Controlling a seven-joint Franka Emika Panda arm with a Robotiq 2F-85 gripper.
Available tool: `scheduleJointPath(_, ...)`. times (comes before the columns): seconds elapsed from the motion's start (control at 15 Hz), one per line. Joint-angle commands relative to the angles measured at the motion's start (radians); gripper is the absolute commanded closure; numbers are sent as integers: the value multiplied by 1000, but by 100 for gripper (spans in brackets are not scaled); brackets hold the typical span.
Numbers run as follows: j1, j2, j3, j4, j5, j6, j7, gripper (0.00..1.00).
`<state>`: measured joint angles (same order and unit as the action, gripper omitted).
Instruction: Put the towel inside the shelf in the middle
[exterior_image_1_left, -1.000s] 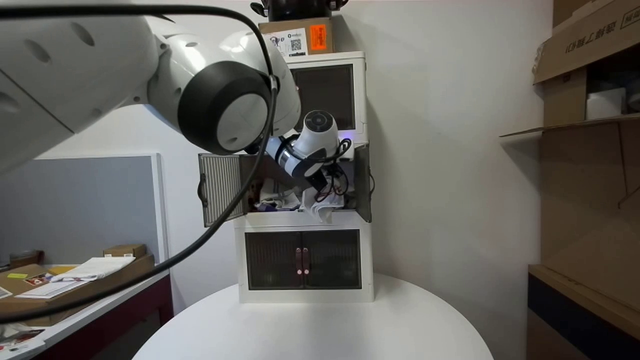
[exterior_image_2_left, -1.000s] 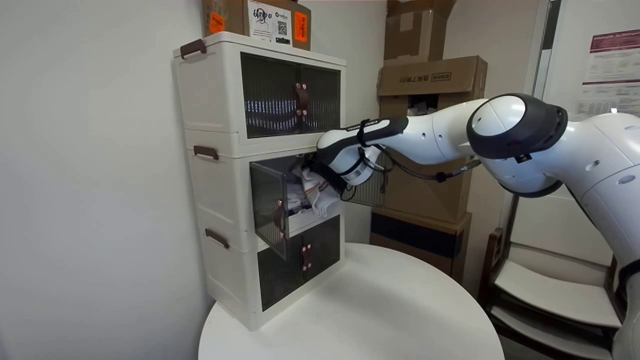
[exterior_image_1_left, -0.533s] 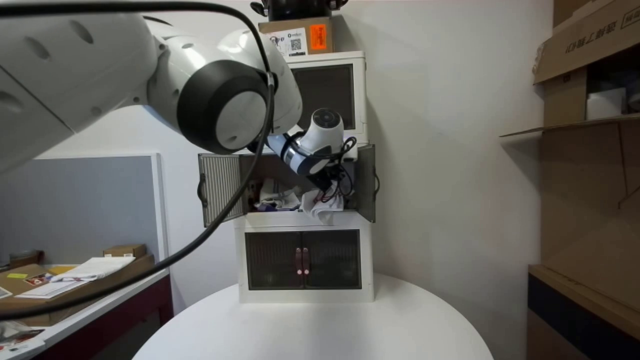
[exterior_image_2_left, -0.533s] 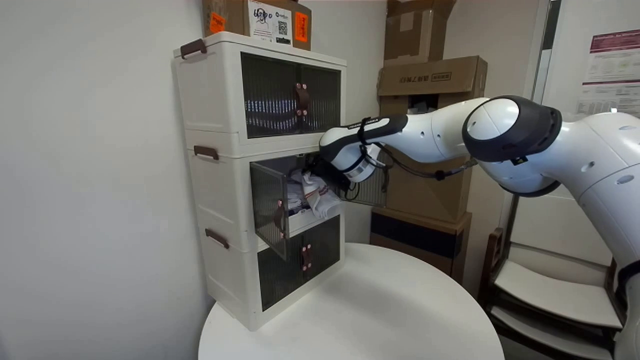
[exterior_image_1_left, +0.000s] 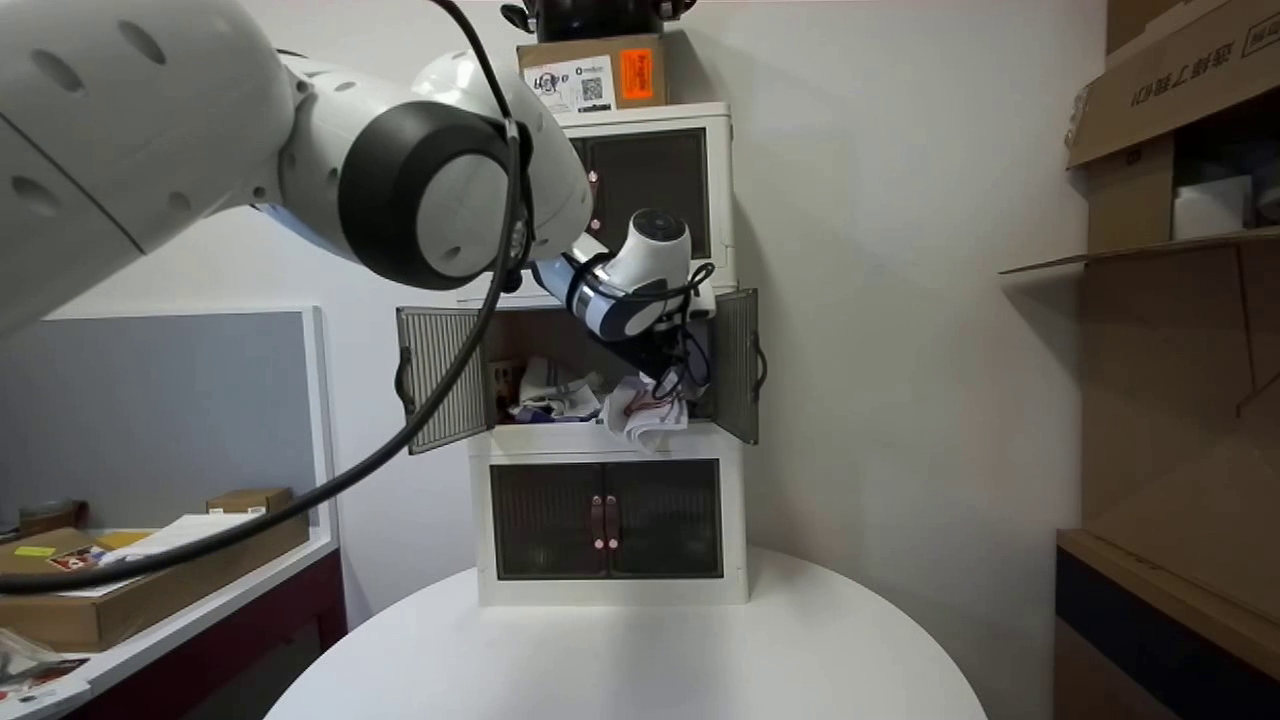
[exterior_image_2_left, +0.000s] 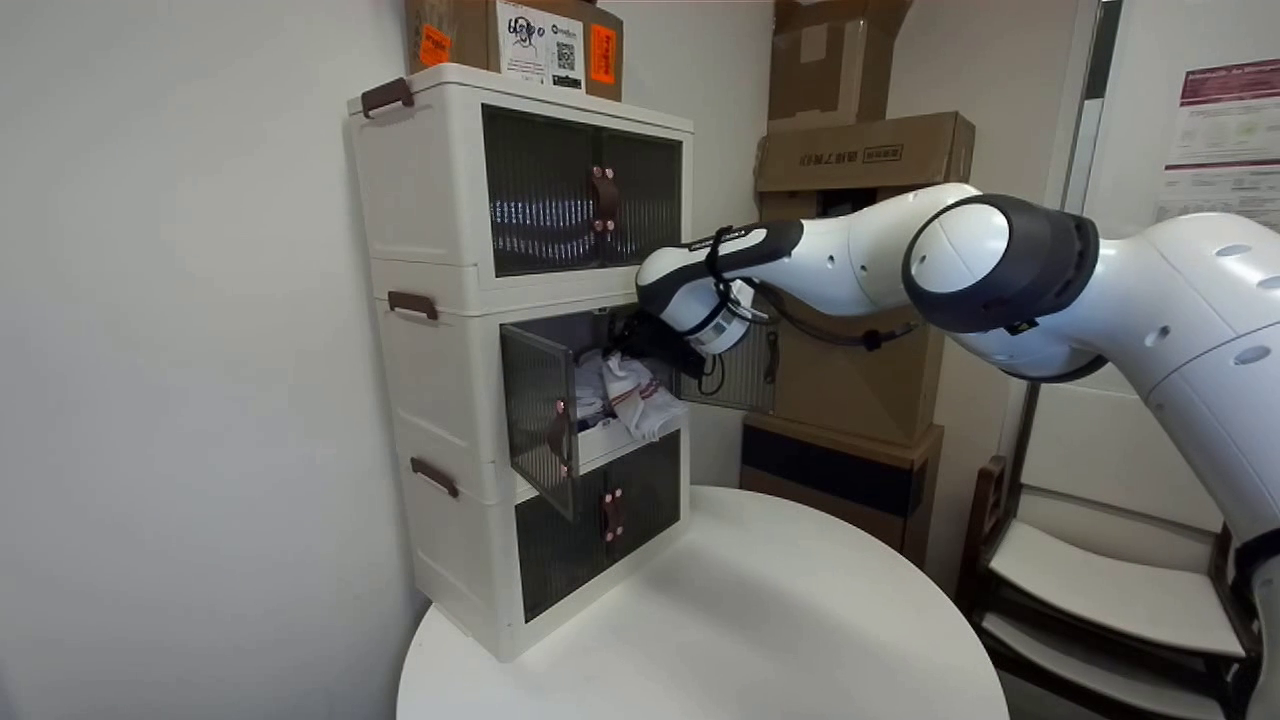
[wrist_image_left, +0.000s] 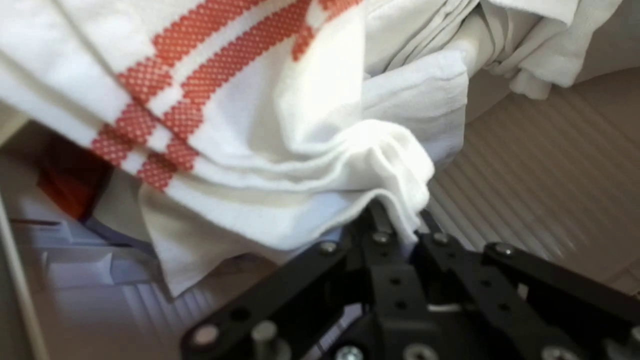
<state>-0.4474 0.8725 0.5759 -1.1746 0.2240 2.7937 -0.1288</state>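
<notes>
"White cloth with red stripes sits in your gripper (wrist_image_left: 404, 225): the fingers are drawn nearly together, pinching a gathered fold of the towel (wrist_image_left: 250, 125)."

"And the rest of it?"

"At the mouth of the shelf (exterior_image_1_left: 550, 438), the middle of three stacked compartments, below your grip. In both exterior views it lies bunched at the front, its lower part hanging over the front edge."

"And around your gripper?"

"Two dark door panels (exterior_image_2_left: 540, 410), angled outward, flank the opening, and you reach in between them. Other white cloths (exterior_image_1_left: 548, 385) lie in the shelf just beside the towel. The upper compartment (exterior_image_2_left: 540, 190) and the lower compartment (exterior_image_2_left: 560, 565) are both closed, and the stack stands on a round white table (exterior_image_2_left: 740, 610). A cardboard box (exterior_image_1_left: 590, 48) sits on top."

"What's hard for you to make out?"

"The very tips of your fingers: cloth folds partly over them in the wrist view. From outside, your gripper is small and dark against the cavity. The nearer door panel covers part of the opening in an exterior view, and a black cable (exterior_image_1_left: 514, 170) crosses in front of your arm (exterior_image_1_left: 320, 150) in an exterior view. Past the towel's edge, in the wrist view, you get something reddish (wrist_image_left: 72, 177), too blurred to name. Your arm runs out of frame in both exterior views."
</notes>
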Motion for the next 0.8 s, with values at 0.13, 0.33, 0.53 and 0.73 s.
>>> scheduleJointPath(0.13, 71, -30, -126, 59, 72, -141, -68, 98)
scheduleJointPath(0.33, 91, -36, -152, 40, 108, -131, -82, 84)
scheduleJointPath(0.53, 94, -39, -160, 41, 109, -142, -87, 67)
scheduleJointPath(0.73, 94, -39, -160, 41, 109, -142, -88, 67)
